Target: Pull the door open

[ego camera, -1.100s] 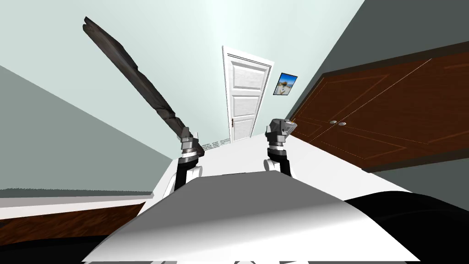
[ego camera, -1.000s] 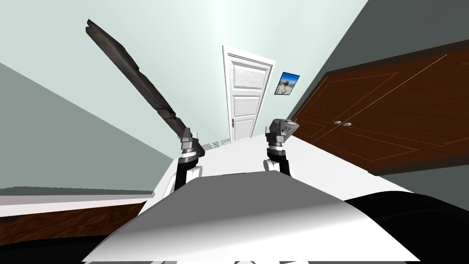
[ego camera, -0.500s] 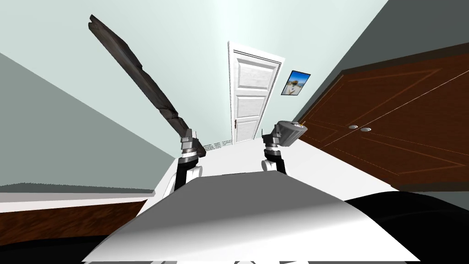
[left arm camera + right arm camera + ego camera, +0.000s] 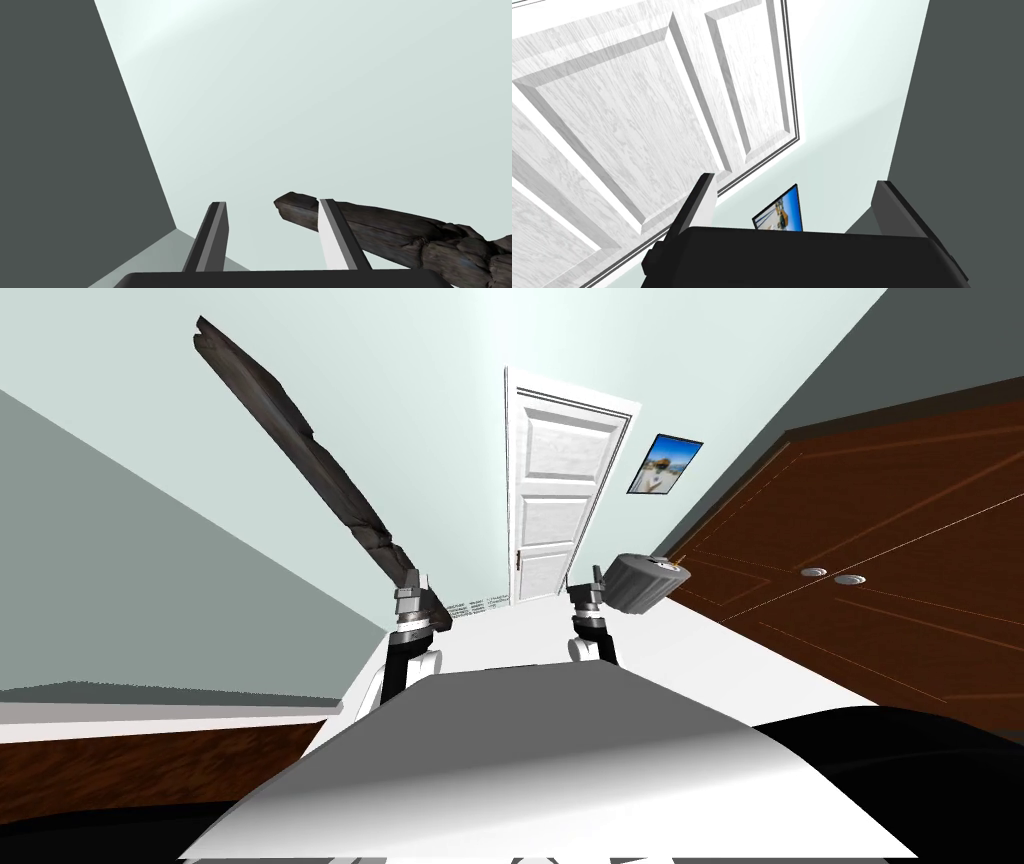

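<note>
Approach phase, and the door is a way off. The white panelled door (image 4: 555, 478) stands shut in the upper centre of the head view, at the far end of the pale wall. Its small dark handle (image 4: 518, 560) sits low on its left edge. By my reading that is the target, not the brown double doors (image 4: 880, 538) running down the right side of the frame.

The right gripper (image 4: 794, 180) is up front, its dark body just right of centre in the head view and well short of the door. Its fingers are spread wide with nothing between them and touch nothing. Looking along them, it aims high: door panels lie beyond one finger, and a small framed picture (image 4: 779, 215) on the wall peeps up between the two.

The left gripper (image 4: 270, 202) is also parted, a narrower gap, and empty. A dark, rough wooden beam (image 4: 390, 225) passes behind one finger and does not look held. The same beam slants across the upper left of the head view.

Next call, as I judge it: close the distance, then drop the right gripper's aim to that handle. The spread fingers go around it and clamp. Only then comes the pull back, with room left for the door's swing.
</note>
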